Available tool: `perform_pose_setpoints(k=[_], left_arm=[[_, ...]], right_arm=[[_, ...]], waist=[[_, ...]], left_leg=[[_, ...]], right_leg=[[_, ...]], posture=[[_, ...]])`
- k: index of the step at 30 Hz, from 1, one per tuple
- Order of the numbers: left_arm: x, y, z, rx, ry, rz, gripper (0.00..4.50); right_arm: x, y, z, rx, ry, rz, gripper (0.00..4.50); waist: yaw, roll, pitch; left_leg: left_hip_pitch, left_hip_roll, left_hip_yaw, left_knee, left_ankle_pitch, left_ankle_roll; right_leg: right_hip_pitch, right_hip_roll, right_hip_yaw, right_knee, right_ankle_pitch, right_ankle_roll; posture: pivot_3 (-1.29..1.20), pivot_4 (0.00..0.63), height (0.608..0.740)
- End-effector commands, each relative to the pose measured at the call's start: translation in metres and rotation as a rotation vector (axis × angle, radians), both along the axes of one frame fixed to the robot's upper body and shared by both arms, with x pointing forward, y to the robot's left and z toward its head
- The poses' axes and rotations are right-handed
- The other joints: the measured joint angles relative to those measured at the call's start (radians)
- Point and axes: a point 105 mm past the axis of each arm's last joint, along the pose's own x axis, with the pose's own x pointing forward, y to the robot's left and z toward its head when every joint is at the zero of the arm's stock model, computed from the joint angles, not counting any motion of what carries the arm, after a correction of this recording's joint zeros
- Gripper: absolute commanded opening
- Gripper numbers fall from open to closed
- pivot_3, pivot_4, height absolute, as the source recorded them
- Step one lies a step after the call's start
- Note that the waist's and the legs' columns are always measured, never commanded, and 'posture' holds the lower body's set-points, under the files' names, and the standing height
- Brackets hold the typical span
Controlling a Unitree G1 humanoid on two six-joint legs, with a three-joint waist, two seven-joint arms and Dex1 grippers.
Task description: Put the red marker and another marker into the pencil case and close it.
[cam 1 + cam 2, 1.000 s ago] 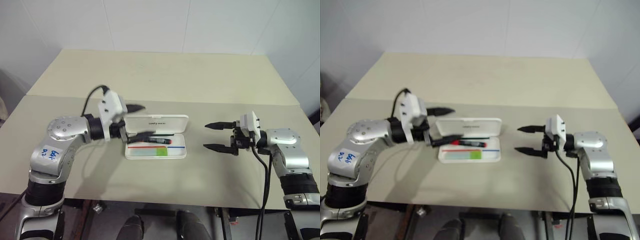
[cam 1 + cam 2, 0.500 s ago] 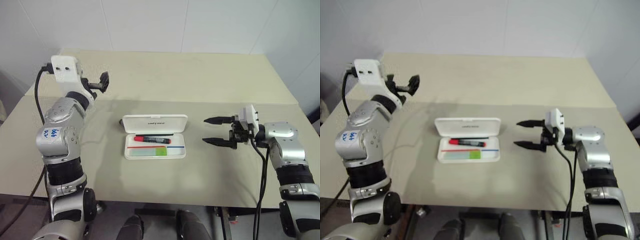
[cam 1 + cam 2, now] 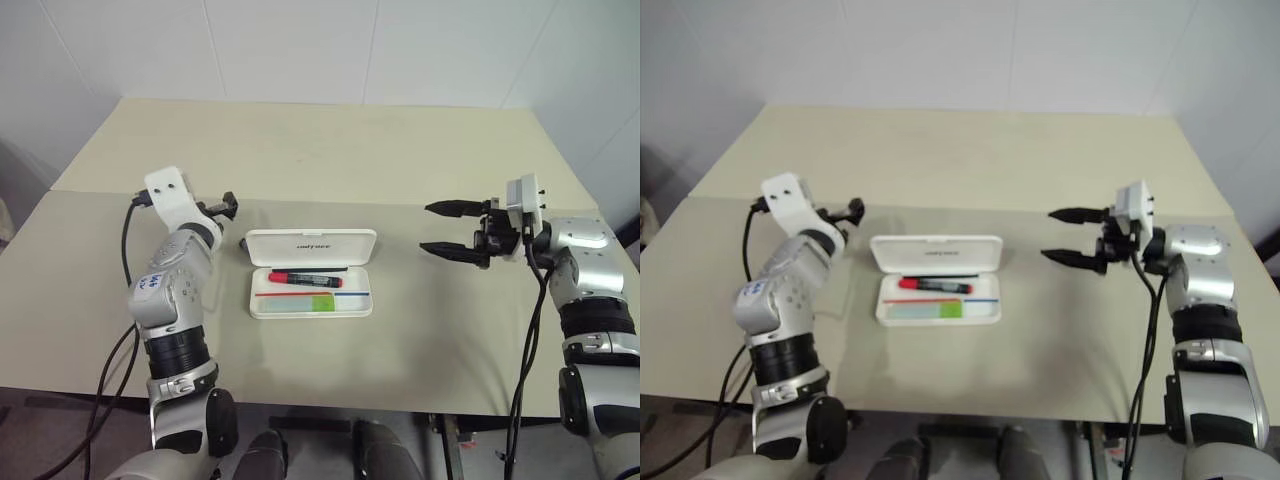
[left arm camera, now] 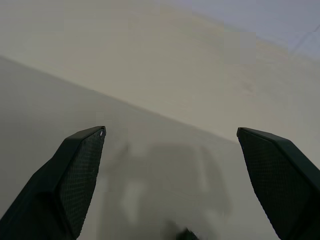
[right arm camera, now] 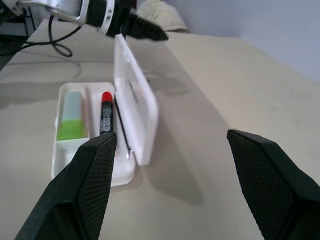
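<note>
The white pencil case (image 3: pixel 311 312) lies open in the middle of the table, its lid (image 3: pixel 310 245) standing up at the back. Inside it lie the red marker (image 3: pixel 305 279) and, in front of it, the pale green marker (image 3: pixel 302 303) with its lime cap to the right. My left gripper (image 3: pixel 228 205) hovers open just left of the lid's back corner, pointing away from me, with nothing between its fingers (image 4: pixel 82 165). Some way right of the case, my right gripper (image 3: pixel 441 229) is open and empty and points left at it. The right wrist view shows the case (image 5: pixel 142 107) and both markers.
The beige table (image 3: pixel 400 160) has a seam running across it behind the case, and a white wall stands at its far edge. A black cable (image 3: pixel 125 250) hangs from my left wrist.
My left gripper left the case's lid, swung up to the far left, then came down beside the lid's left corner. My right gripper rose a little. The case and markers lie still.
</note>
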Motion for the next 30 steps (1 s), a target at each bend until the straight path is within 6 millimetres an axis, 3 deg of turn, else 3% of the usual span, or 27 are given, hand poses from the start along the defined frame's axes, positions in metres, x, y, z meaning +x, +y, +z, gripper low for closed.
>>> perform_pose_setpoints(k=[1,10,18,26,30], left_arm=[[-0.001,-0.009,-0.008,-0.033,0.035,-0.016,4.47],[0.009,-0.032,-0.035,-0.121,0.163,-0.045,4.47],[0.017,-0.040,-0.046,-0.187,0.271,-0.057,4.47],[0.011,-0.038,-0.042,-0.132,0.344,-0.047,4.47],[0.008,-0.034,-0.030,-0.124,0.331,-0.026,4.47]], right_arm=[[-0.011,-0.005,0.021,0.009,-0.049,0.082,4.50],[-0.021,-0.016,0.031,0.004,-0.046,0.094,4.50],[-0.019,-0.025,0.026,-0.054,-0.043,0.056,4.50],[-0.016,-0.019,0.018,-0.057,-0.039,0.065,4.50],[-0.014,-0.018,0.017,-0.059,-0.039,0.060,4.50]], waist=[[0.001,0.000,0.000],[0.002,0.000,0.000],[0.003,-0.001,0.000],[0.003,-0.001,0.000],[0.003,-0.001,0.000]], left_leg=[[0.000,0.000,0.000,0.000,0.000,0.000],[-0.001,0.000,0.001,0.000,0.000,0.000],[-0.001,-0.001,0.002,0.001,0.000,0.000],[-0.001,-0.001,0.002,0.001,0.000,0.000],[-0.001,-0.001,0.003,0.001,0.000,0.000]], right_leg=[[0.000,0.000,0.000,0.000,0.000,0.000],[0.000,0.000,0.001,-0.002,0.000,0.001],[0.001,0.000,0.002,-0.004,0.001,0.002],[0.001,0.000,0.003,-0.004,0.001,0.003],[0.001,0.000,0.003,-0.004,0.001,0.003]], posture=[[0.00,0.150,0.740],[0.00,0.150,0.740],[0.00,0.150,0.740],[0.00,0.150,0.740],[0.00,0.150,0.740]])
